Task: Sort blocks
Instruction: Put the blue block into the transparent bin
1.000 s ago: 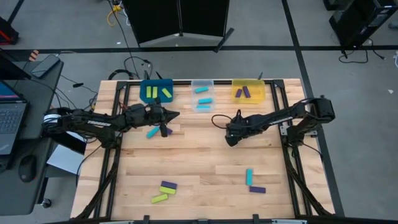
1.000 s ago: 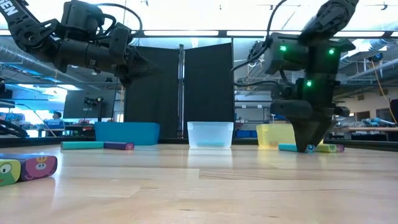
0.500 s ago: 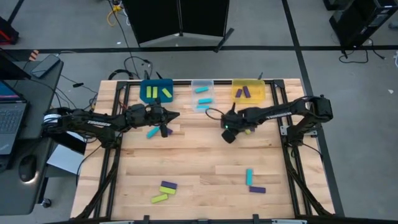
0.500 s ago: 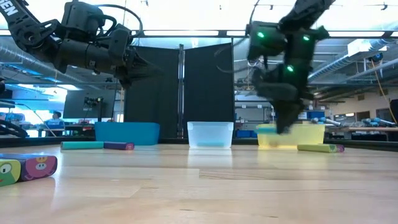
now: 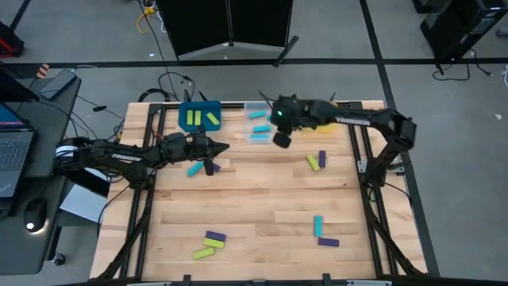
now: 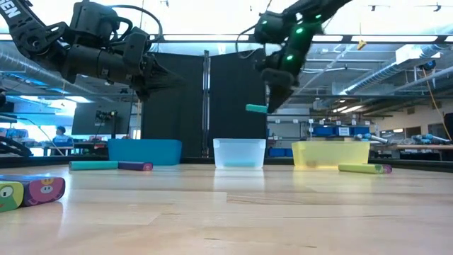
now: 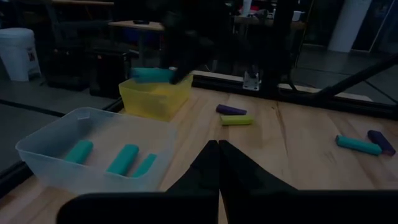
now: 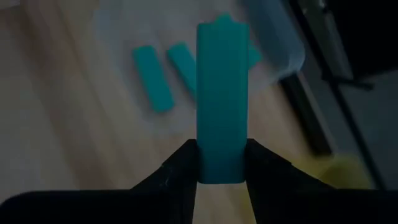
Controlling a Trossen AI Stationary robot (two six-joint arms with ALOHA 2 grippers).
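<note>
Clamped between the two dark fingers (image 8: 180, 168) of the right gripper (image 8: 222, 163): a cyan bar-shaped block (image 8: 222, 99), pinched at one end, the rest jutting out past the fingertips. Held high in the air just over the right edge of the clear square plastic bin (image 5: 258, 119), as seen in the low view at (image 6: 256, 108), well above the bin's rim (image 6: 239, 140). Inside the clear bin, three more cyan blocks (image 7: 126, 158) lying flat. Right of the clear bin, a yellow square bin (image 6: 331, 153); left of it, a blue square bin (image 5: 199, 116) with lime green blocks (image 5: 196, 118) inside.

Left gripper (image 7: 217, 149) pressed fully shut with nothing between its fingers, hovering above the wooden table (image 5: 254, 206) in front of the blue bin, left of the clear bin. Under it, a cyan block and a purple block (image 6: 134, 166) lying on the table.

Forward and right of the clear bin, a lime green block (image 5: 313, 162) and a purple block (image 5: 321, 158) side by side. Far from the clear bin, near the table's front: a cyan block (image 5: 318, 226) and a purple block (image 5: 329, 241) on the right, a purple and lime green cluster (image 5: 211, 243) on the left.
</note>
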